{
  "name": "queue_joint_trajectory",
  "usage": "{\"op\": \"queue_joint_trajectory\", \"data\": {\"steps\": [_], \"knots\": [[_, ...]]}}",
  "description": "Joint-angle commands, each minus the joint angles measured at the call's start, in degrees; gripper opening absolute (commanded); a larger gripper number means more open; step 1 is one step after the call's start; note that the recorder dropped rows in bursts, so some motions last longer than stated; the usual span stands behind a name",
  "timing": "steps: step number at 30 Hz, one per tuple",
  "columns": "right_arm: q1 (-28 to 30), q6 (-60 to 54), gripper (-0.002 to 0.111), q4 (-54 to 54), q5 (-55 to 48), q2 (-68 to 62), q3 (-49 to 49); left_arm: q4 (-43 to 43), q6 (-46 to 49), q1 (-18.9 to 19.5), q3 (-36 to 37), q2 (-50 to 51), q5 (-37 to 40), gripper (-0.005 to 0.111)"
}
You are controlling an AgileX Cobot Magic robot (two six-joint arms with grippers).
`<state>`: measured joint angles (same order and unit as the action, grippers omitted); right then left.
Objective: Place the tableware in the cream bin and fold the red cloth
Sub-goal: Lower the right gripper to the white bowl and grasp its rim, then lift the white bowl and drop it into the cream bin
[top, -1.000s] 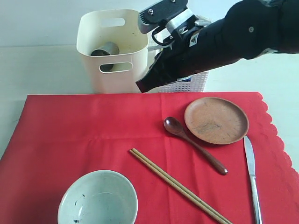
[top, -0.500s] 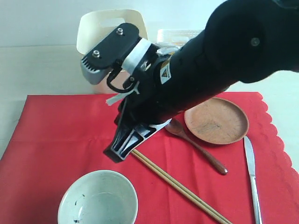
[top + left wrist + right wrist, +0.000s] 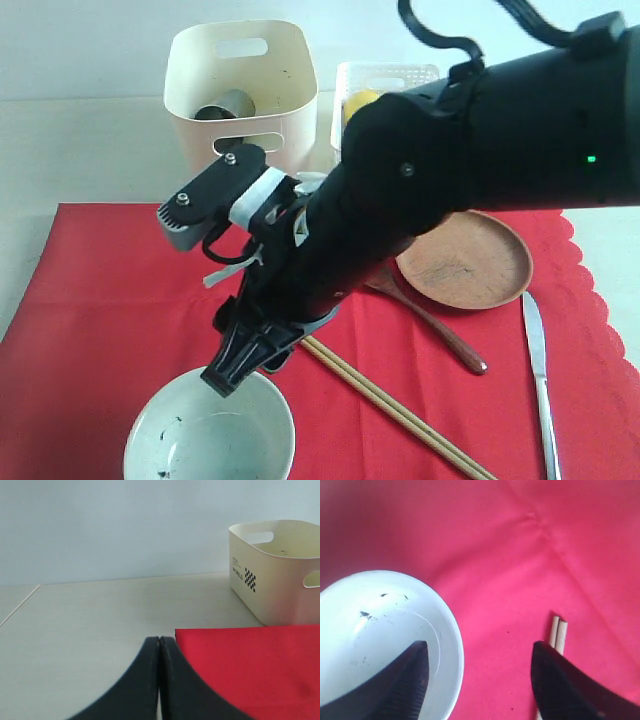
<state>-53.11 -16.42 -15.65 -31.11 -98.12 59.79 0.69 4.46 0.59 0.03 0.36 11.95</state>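
Note:
My right gripper (image 3: 247, 367) hangs open over the far rim of the pale bowl (image 3: 210, 432), one finger above the bowl's inside, the other near the chopsticks (image 3: 400, 405). The right wrist view shows that gripper (image 3: 479, 650) straddling the bowl (image 3: 375, 640) rim, chopsticks (image 3: 558, 631) beside it. The dark wooden spoon (image 3: 445, 340), brown plate (image 3: 480, 262) and knife (image 3: 538, 370) lie on the red cloth (image 3: 100, 300). The steel cup (image 3: 225, 106) lies in the cream bin (image 3: 240, 150). My left gripper (image 3: 159, 641) is shut and empty at the cloth's (image 3: 250, 670) corner, the bin (image 3: 277, 580) ahead of it.
A white lattice basket (image 3: 400, 75) with a lemon (image 3: 362, 100) stands right of the cream bin. The right arm's dark bulk covers the middle of the cloth and part of the plate. The cloth's scalloped edge runs along the right side.
The right arm has swung from beside the cream bin down and to the left across the cloth, and its open gripper now sits over the bowl's rim.

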Motion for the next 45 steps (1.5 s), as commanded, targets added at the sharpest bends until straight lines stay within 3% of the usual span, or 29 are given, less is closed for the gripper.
{"op": "queue_joint_trajectory", "data": {"steps": [1, 10, 17, 19, 27, 39, 45], "knots": [[-0.14, -0.38, 0.059, -1.36, -2.43, -4.25, 2.92, 0.2, -0.28, 0.06, -0.03, -0.36, -0.41, 0.0], [-2.91, -7.93, 0.059, -5.13, -5.74, -11.49, 7.37, 0.2, -0.28, 0.06, -0.03, -0.36, -0.41, 0.0], [-3.54, -7.93, 0.05, -4.72, -7.08, -12.95, 8.17, 0.2, -0.28, 0.06, -0.03, -0.36, -0.41, 0.0], [-3.54, -7.93, 0.043, -3.69, -7.48, -12.95, 8.17, 0.2, -0.28, 0.06, -0.03, -0.36, -0.41, 0.0], [-3.54, -7.5, 0.001, 0.85, -8.69, -12.95, 9.29, 0.2, -0.28, 0.06, -0.03, -0.36, -0.41, 0.0], [-3.54, -6.92, 0.0, 1.44, -8.17, -12.58, 12.74, 0.2, -0.28, 0.06, -0.03, -0.36, -0.41, 0.0], [-2.82, 2.34, 0.0, 10.58, -8.04, -10.36, 18.38, 0.2, -0.28, 0.06, -0.03, -0.36, -0.41, 0.0]]}}
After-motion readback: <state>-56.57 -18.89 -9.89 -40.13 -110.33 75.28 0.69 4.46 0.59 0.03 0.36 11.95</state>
